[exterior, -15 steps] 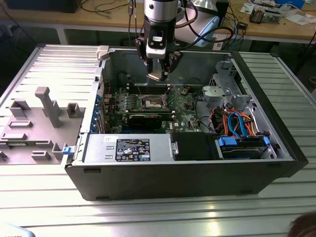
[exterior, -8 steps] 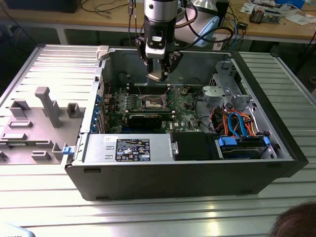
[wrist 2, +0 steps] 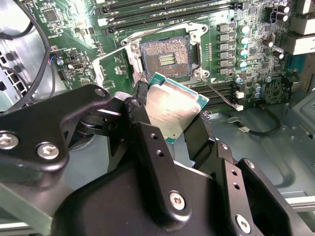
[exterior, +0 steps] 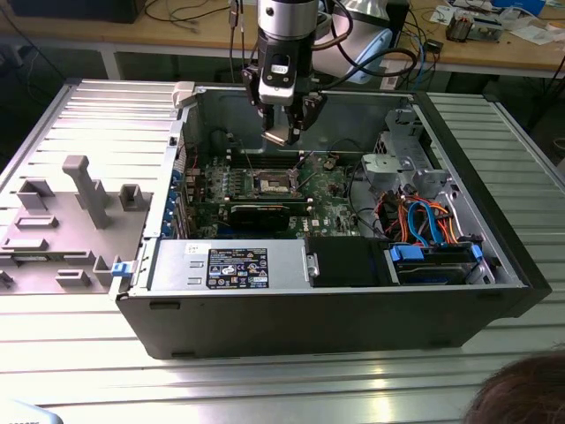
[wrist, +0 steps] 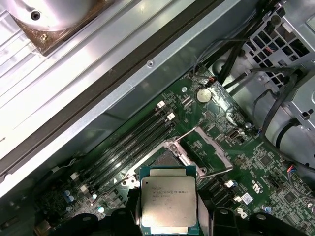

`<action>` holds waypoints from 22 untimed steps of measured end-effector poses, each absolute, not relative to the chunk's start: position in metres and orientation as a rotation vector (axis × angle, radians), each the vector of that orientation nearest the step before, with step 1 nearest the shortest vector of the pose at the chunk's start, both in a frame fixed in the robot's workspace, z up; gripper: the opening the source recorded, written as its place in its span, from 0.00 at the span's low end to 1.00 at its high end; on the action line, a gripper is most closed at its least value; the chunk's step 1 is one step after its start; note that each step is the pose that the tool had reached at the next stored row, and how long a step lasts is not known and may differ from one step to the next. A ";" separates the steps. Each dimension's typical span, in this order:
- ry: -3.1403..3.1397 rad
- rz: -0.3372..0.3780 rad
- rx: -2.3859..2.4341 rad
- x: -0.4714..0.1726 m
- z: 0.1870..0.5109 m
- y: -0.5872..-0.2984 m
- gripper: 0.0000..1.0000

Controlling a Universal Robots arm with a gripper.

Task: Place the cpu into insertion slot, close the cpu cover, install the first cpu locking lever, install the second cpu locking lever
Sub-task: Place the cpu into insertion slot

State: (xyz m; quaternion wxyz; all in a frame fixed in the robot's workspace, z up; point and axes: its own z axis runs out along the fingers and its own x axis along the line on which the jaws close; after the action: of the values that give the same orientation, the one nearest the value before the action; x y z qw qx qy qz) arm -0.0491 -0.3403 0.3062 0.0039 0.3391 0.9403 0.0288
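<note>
My gripper (exterior: 284, 132) is shut on the cpu (exterior: 276, 135), a small square chip with a dull silver top, and holds it in the air above the open computer case. In both wrist views the cpu (wrist 2: 174, 105) (wrist: 169, 204) sits between the black fingers (wrist 2: 142, 110), tilted, a little short of the insertion slot (wrist 2: 166, 58) (wrist: 165, 158). The slot (exterior: 272, 183) lies bare, its contact field showing. The cpu cover (wrist: 205, 149) (wrist 2: 110, 64), a thin silver frame, stands swung open beside the slot. A thin wire lever (wrist 2: 216, 91) lies loose next to the slot.
Memory slots (wrist: 133, 142) run along one side of the socket, and more memory slots along the other. A power supply (exterior: 229, 263) and a drive cage with coloured cables (exterior: 424, 221) fill the case's near side. A grey fixture (exterior: 62, 212) lies at the exterior view's left; a person's head (exterior: 521, 393) is at the lower right.
</note>
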 end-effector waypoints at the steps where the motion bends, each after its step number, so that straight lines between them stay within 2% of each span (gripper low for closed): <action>1: 2.946 0.090 1.066 -0.049 0.306 -0.340 0.55; 22: 2.917 0.088 1.136 -0.049 0.306 -0.340 0.55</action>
State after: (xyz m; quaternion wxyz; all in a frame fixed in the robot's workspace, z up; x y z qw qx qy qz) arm -0.0490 -0.3403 0.3062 0.0047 0.3628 0.9314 0.0282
